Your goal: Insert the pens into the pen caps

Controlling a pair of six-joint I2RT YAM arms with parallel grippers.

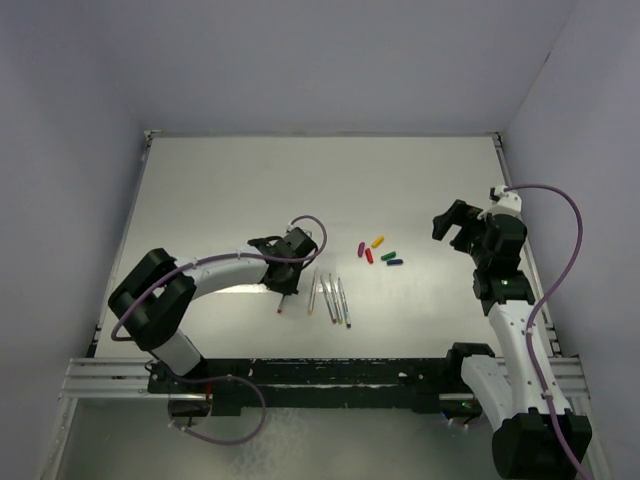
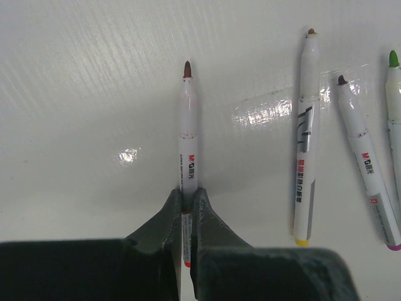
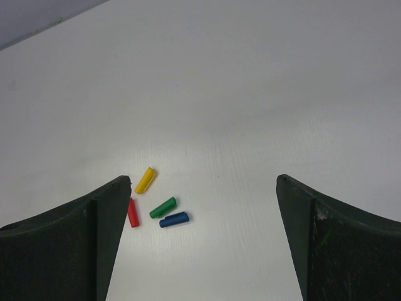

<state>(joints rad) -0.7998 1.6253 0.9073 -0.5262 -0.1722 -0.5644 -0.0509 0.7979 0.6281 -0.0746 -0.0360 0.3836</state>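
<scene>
My left gripper (image 1: 286,288) (image 2: 187,199) is shut on the red pen (image 2: 187,132), a slim white marker with a dark red tip pointing away from the fingers, low over the table (image 1: 220,200). Three other pens lie to its right in the left wrist view: yellow-ended (image 2: 306,125), purple-ended (image 2: 366,163) and green-tipped (image 2: 393,94). In the top view the loose pens (image 1: 331,298) lie side by side. The caps lie in a small cluster: yellow (image 1: 378,241) (image 3: 145,180), purple (image 1: 361,246), red (image 1: 369,256) (image 3: 133,213), green (image 1: 388,254) (image 3: 163,207), blue (image 1: 395,263) (image 3: 173,219). My right gripper (image 1: 455,228) (image 3: 203,180) is open and empty, right of the caps.
Grey walls close the table at the back and sides. The arm bases stand on a black rail (image 1: 330,375) at the near edge. In the right wrist view the purple cap is hidden behind my left finger (image 3: 75,238).
</scene>
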